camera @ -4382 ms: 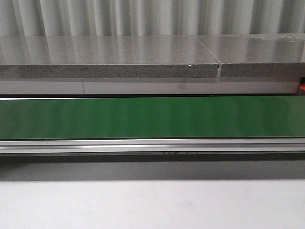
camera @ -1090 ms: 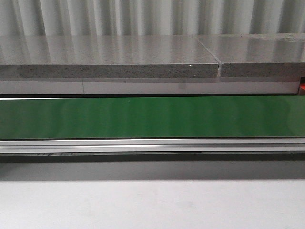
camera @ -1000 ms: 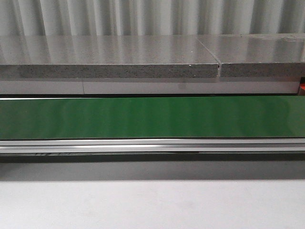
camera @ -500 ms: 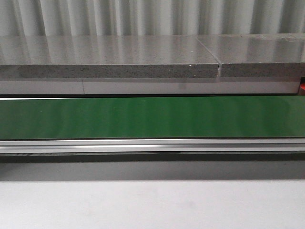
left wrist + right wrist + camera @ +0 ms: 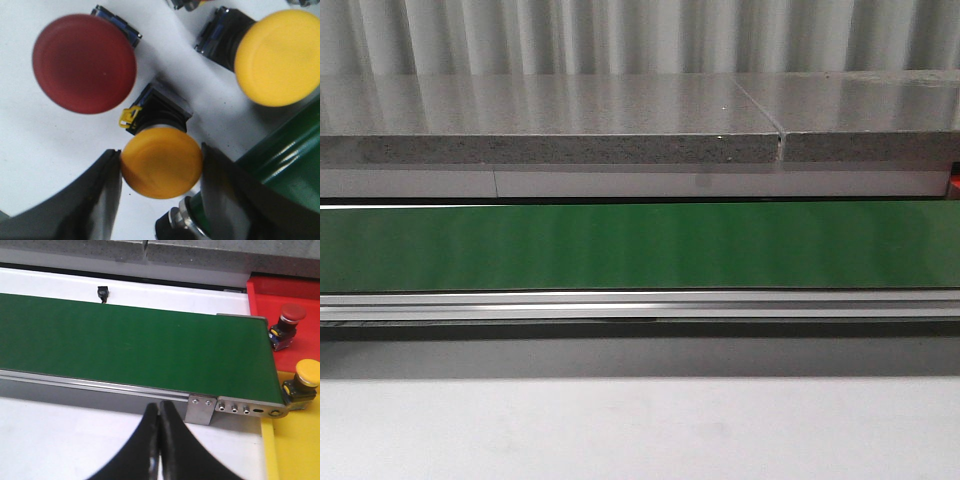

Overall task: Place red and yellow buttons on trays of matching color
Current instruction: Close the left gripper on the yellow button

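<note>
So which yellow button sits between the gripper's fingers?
The darker orange-yellow button, flanked by the left gripper fingers. The paler yellow button lies apart, beyond them.

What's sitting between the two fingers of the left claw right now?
In the left wrist view, an orange-yellow button sits between the left claw's fingers, its dome filling nearly the whole gap. Whether they touch it cannot be told.

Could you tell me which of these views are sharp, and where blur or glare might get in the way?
Front view: sharp, with soft vertical glare streaks on the grey slab and green belt. Left wrist view: very close, so the orange-yellow button, red button and dark fingers look soft-edged. Right wrist view: evenly lit and clear, only the right claw slightly blurred.
</note>
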